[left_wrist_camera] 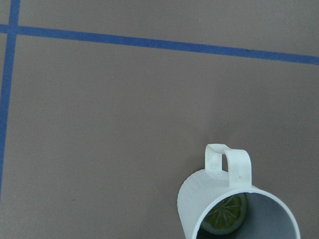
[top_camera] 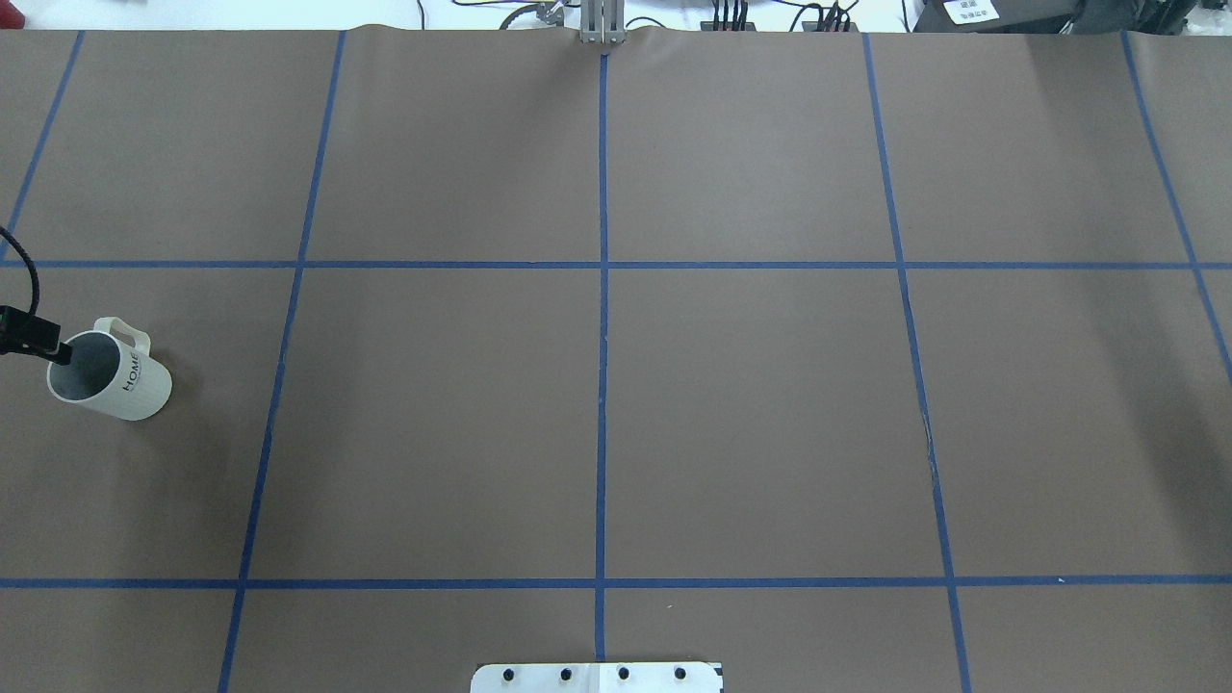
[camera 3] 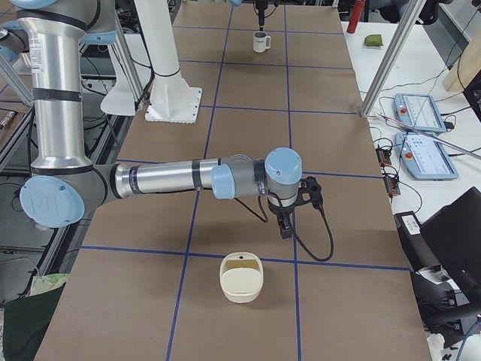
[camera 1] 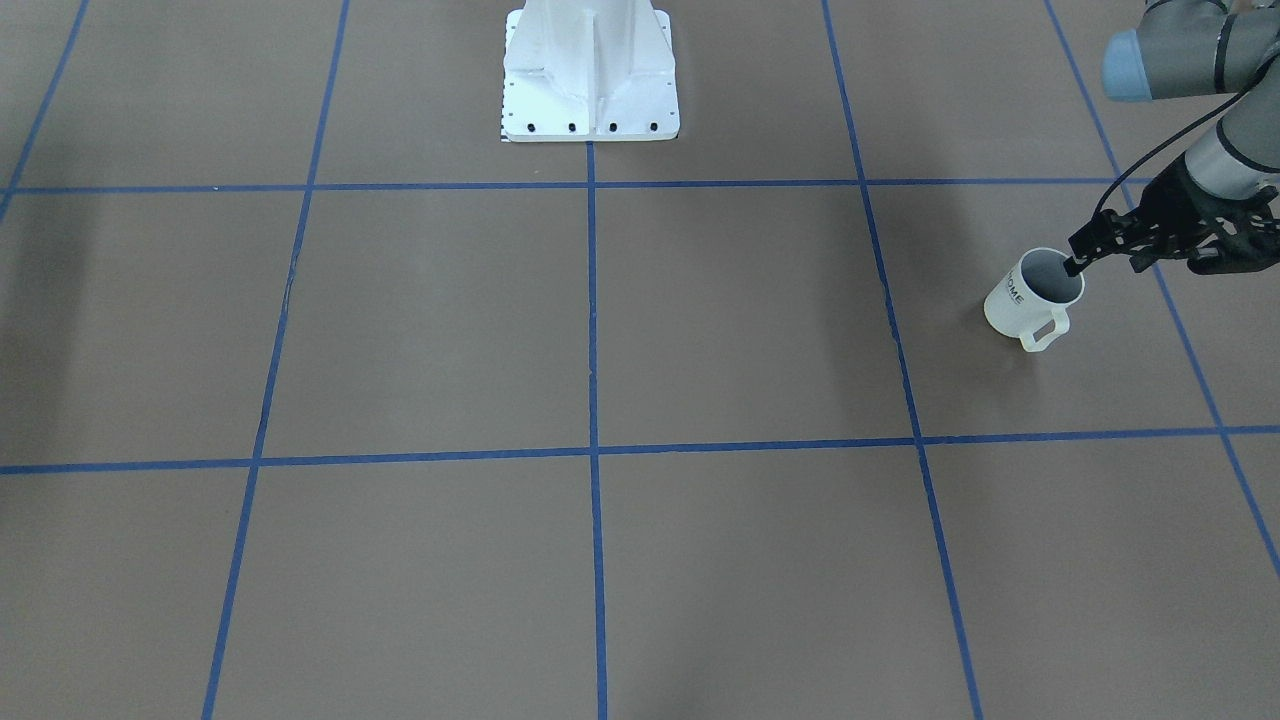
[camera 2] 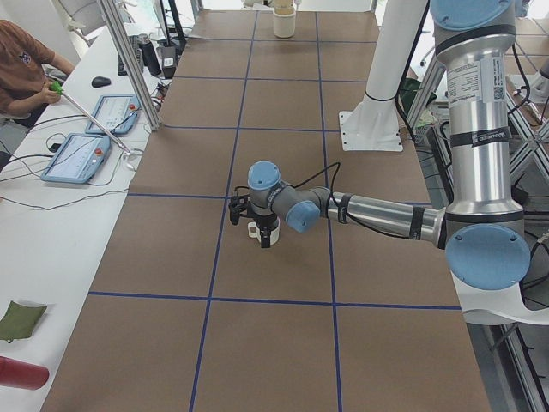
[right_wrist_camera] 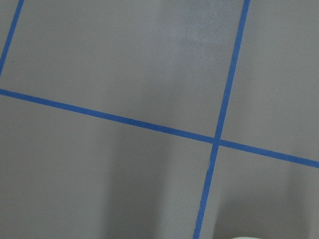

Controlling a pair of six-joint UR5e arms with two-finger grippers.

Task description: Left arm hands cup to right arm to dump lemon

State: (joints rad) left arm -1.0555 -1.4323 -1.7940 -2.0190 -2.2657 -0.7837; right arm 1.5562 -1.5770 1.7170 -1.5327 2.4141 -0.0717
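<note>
1. My left claw [camera 1: 1077, 264] is at the rim of the white smooth, black "HOME"-lettered mug [camera 1: 1022, 300]. The fingers look to straddle the wall, one inside and one outside, with a wide gap. They are not pressing it.
2. The mug stands upright on the brown paper-covered table [camera 1: 700, 330], right under the claw tip. Its squared loop handle [left_wrist_camera: 232, 164] is a quarter-turn round the rim from the claw, clear of the fingers.
3. The small yellow-green lemon slice [left_wrist_camera: 227, 215] lies on the grey mug floor below the claw. It shows only in the left wrist view.
4. My right claw [camera 3: 286, 226] hangs well apart from the mug with nothing seen in it. It is fully open. A cream rounded-square bowl [camera 3: 241, 278] sits near it.
5. Risk: a thin rim pinch may let the mug swing or slip on lift, tipping the lemon slice out early.
6. Risk at the hand-over: my left fingers occupy the rim, so the right claw could clash with them. Letting go before the right hold is firm would drop the mug.
</note>
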